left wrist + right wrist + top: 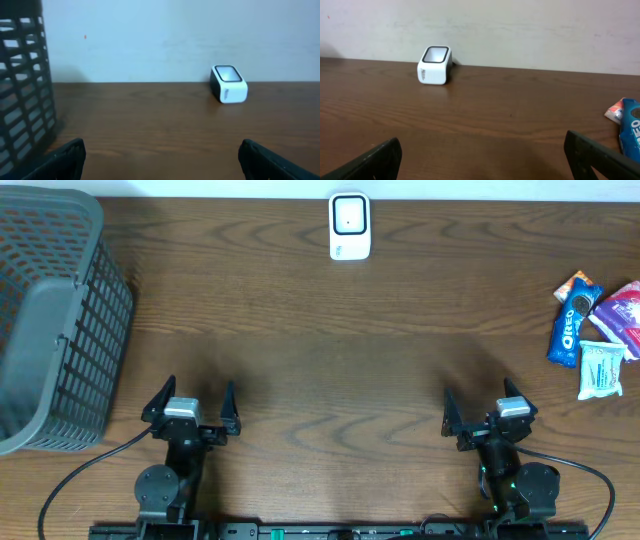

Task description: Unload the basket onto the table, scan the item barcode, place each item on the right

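Currently, left gripper [195,398] and right gripper [482,406] wide-open, empty, Oreo pack [568,332] well apart, rightward.

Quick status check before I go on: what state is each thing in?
left pincer: open, holding nothing
right pincer: open, holding nothing
scanner: upright at far edge, untouched
basket: upright, far left
Oreo pack: lying flat, far right, not yet picked up
purple packet: lying beside the Oreo pack
white packet: lying flat, unheld
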Available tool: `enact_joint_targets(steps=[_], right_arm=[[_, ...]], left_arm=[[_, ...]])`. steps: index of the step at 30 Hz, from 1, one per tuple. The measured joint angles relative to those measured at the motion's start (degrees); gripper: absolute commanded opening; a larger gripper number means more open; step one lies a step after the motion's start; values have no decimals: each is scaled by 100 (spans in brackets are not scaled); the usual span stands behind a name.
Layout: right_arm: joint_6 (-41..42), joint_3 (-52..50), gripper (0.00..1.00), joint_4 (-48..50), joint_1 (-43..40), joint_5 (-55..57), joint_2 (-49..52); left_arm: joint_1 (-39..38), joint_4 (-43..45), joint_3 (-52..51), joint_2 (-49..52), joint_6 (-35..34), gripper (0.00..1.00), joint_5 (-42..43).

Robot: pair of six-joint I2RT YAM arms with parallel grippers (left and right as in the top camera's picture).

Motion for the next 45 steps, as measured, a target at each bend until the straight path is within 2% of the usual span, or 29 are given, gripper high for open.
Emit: enact_joint_targets(steps=[10, 45], right_arm=[[0, 0, 99, 2, 0, 0, 0], [0, 0, 99, 0, 0, 0, 0]], left_arm=[[251, -621, 26, -4, -98, 98, -42], [264, -658, 44, -4, -118, 98, -179]])
